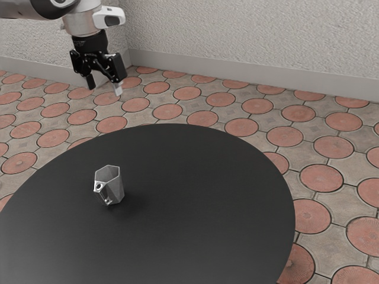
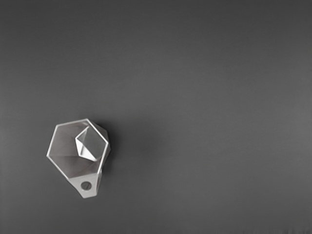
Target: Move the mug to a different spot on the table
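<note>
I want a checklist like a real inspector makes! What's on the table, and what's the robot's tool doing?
Surface: round black table.
Job's things: one silvery faceted mug, upright, standing alone toward the exterior view's left.
Clutter: nothing seen.
Grippers: the tool is open, raised well above the tabletop, apart from the mug, holding nothing.
Cables: nothing seen.
Surroundings: floor of round reddish tiles; rough grey wall.
</note>
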Available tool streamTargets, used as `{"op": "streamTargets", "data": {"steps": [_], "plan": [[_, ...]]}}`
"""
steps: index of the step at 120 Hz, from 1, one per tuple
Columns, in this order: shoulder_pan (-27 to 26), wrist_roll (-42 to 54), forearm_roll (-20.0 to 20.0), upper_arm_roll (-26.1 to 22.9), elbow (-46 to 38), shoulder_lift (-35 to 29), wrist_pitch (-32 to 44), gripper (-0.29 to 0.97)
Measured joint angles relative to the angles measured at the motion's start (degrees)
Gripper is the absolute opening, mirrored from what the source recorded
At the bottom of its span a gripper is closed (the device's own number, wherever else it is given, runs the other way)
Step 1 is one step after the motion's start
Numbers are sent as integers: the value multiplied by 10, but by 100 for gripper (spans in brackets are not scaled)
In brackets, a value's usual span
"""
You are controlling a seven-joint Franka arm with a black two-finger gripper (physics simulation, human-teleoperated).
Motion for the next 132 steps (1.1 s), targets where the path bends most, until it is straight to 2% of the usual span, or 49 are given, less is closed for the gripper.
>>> {"op": "streamTargets", "data": {"steps": [44, 56, 72, 107, 132], "plan": [[0, 1, 5, 4, -6, -8, 0, 68], [9, -2, 17, 6, -79, -45, 26, 68], [43, -5, 24, 18, -180, -72, 84, 68], [43, -9, 26, 35, -342, -81, 259, 68], [43, -8, 24, 47, -421, -72, 387, 68]]}}
